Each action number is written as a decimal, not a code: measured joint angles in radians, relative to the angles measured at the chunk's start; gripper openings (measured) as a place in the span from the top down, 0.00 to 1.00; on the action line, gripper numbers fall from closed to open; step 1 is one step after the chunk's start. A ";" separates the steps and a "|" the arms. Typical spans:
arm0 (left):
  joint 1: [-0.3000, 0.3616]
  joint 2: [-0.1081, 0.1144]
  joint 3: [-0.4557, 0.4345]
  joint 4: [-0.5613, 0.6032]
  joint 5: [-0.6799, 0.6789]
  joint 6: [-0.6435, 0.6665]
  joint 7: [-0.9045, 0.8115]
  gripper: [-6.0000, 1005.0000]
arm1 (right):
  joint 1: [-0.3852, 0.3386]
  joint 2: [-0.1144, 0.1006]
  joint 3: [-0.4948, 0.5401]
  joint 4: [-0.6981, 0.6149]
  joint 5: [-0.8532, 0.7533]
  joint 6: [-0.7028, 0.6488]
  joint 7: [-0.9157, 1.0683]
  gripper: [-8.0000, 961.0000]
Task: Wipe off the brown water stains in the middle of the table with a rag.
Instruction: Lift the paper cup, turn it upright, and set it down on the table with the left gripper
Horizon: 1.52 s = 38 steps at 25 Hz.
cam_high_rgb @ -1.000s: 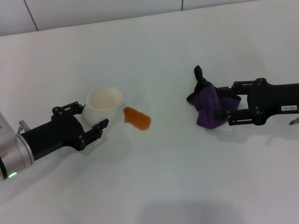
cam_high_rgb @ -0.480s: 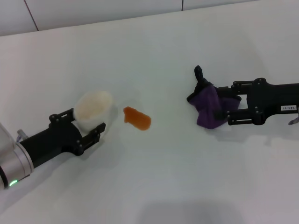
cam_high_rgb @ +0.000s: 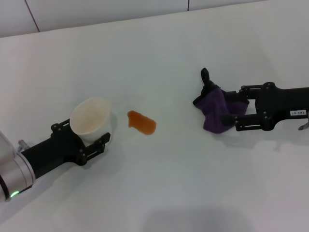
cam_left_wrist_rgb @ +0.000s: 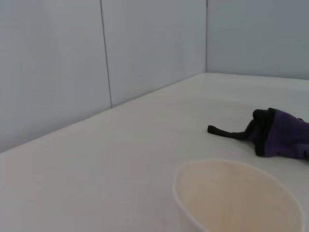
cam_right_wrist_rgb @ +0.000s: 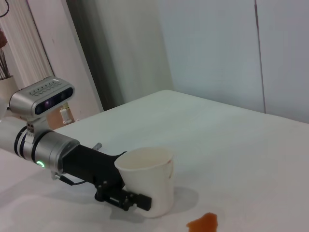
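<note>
Right end effector (cam_high_rgb: 231,117) is clamped on the rag (cam_high_rgb: 215,114), a purple cloth with a black tail, resting on the white tabletop (cam_high_rgb: 193,183) at the right. Left end effector (cam_high_rgb: 86,137) grips a white paper cup (cam_high_rgb: 90,120) at the left. Between them, nearer the cup, lie the brown water stains (cam_high_rgb: 142,123), an orange-brown blob well apart from the rag.

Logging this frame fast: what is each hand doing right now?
Left hand: closed on the white paper cup, beside the brown water stains.
Right hand: closed on the purple rag.
</note>
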 joint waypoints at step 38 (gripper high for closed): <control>0.117 0.048 -0.003 0.046 -0.025 0.196 -0.070 0.12 | -0.006 0.002 0.002 0.000 -0.002 0.001 -0.008 0.27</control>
